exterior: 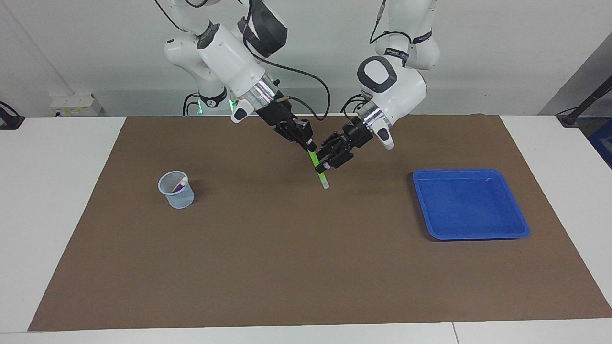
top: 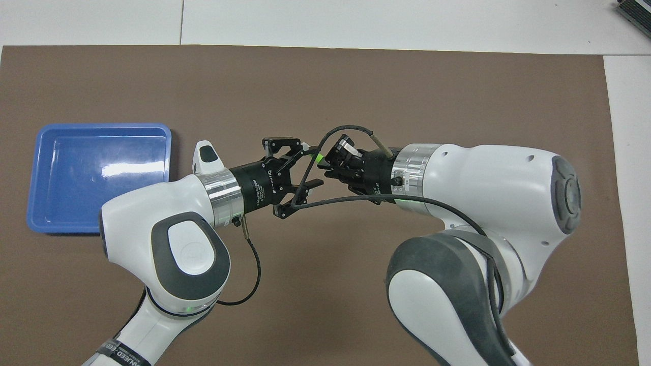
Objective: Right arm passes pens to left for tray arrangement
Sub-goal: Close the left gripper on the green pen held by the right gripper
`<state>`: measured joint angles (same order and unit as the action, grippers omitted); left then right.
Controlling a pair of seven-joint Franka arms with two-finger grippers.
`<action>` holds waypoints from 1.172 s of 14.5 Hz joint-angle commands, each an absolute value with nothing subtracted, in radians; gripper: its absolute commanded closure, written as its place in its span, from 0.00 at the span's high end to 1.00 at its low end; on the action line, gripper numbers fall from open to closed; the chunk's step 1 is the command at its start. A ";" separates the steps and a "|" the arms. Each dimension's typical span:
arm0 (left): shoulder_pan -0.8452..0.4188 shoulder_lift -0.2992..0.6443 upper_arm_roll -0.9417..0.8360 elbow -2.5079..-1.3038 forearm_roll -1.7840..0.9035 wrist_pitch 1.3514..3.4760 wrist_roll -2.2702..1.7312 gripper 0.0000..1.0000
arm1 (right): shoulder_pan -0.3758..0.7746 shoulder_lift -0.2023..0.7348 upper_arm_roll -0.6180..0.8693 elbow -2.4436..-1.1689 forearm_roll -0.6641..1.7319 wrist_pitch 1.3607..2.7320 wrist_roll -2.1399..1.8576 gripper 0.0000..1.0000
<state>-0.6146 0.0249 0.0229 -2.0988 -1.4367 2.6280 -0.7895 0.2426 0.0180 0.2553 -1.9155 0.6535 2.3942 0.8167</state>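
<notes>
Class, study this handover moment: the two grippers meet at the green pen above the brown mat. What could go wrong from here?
1. The right gripper holds the slim green marker pen by its top end, up in the air. If it lets go before the left gripper has gripped the shaft, the pen may drop onto the brown mat.
2. The right arm's loose black cable loops across the left gripper and could snag as that arm heads for the shallow blue plastic tray.

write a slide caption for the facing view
Right tool holds a green pen as the left tool brackets it mid-handover.
</notes>
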 commanded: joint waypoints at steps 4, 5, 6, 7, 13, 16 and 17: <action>-0.632 0.034 0.028 -2.091 -1.462 2.645 -0.765 0.37 | 0.235 0.012 0.259 -1.916 0.680 2.398 0.819 0.00; -0.632 0.035 0.028 -2.089 -1.462 2.648 -0.764 0.36 | 0.233 0.012 0.259 -1.916 0.680 2.398 0.819 0.00; -0.632 0.037 0.028 -2.082 -1.463 2.648 -0.764 0.32 | 0.233 0.012 0.259 -1.916 0.680 2.398 0.819 0.00; -0.632 0.037 0.026 -2.080 -1.462 2.648 -0.764 0.24 | 0.233 0.012 0.259 -1.916 0.680 2.396 0.819 0.00; -0.632 0.043 0.011 -2.069 -1.450 2.643 -0.749 0.00 | 0.232 0.012 0.258 -1.916 0.680 2.396 0.819 0.00; -0.632 0.041 0.011 -2.069 -1.447 2.632 -0.729 0.00 | 0.232 0.012 0.258 -1.913 0.681 2.393 0.822 0.51; -0.632 0.041 0.009 -2.069 -1.447 2.631 -0.713 0.00 | 0.232 0.012 0.258 -1.913 0.681 2.391 0.822 1.00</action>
